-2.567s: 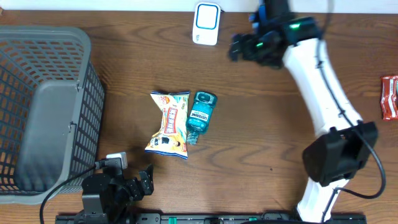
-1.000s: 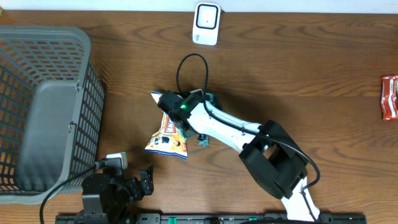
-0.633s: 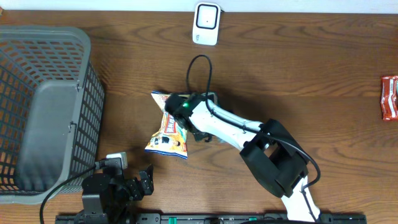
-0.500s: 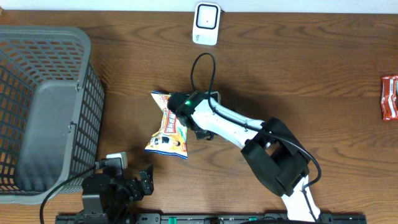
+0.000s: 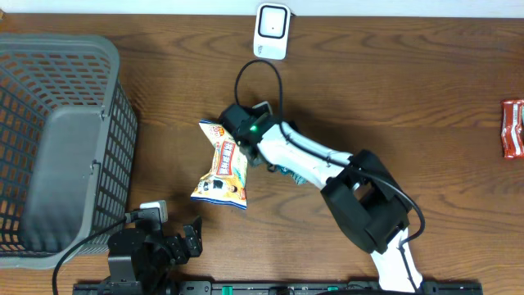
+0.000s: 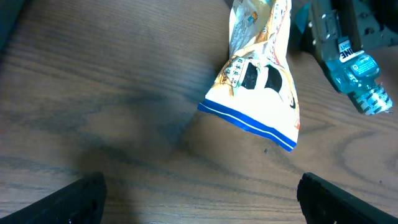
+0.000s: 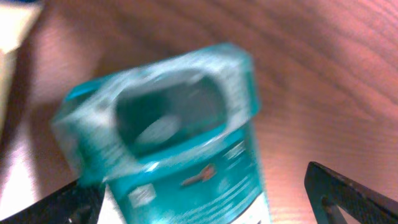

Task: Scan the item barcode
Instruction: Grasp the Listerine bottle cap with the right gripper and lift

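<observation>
My right gripper (image 7: 205, 177) is released, its two fingers spread wide. A teal bottle (image 7: 168, 124) fills the right wrist view, blurred and very close, lying on the table (image 5: 426, 90) between and below the fingers. I cannot tell whether either finger touches it.

From overhead, my right arm (image 5: 311, 164) reaches across the middle of the table and covers most of the bottle; only a sliver of teal shows under it. A snack bag (image 5: 223, 164) lies just to the left of the bottle, its printed face up.

My left gripper (image 6: 200, 186) is also released and holds nothing. It sits low at the near left edge of the table, folded back. Its camera looks along the wood at the snack bag, with the bottle's capped end showing beside it at the right.

A white scanner (image 5: 272, 30) sits at the far edge of the table, well apart from the bottle. A grey basket (image 5: 57, 41) stands at the left side. A red packet (image 5: 513, 127) lies at the far right edge.
</observation>
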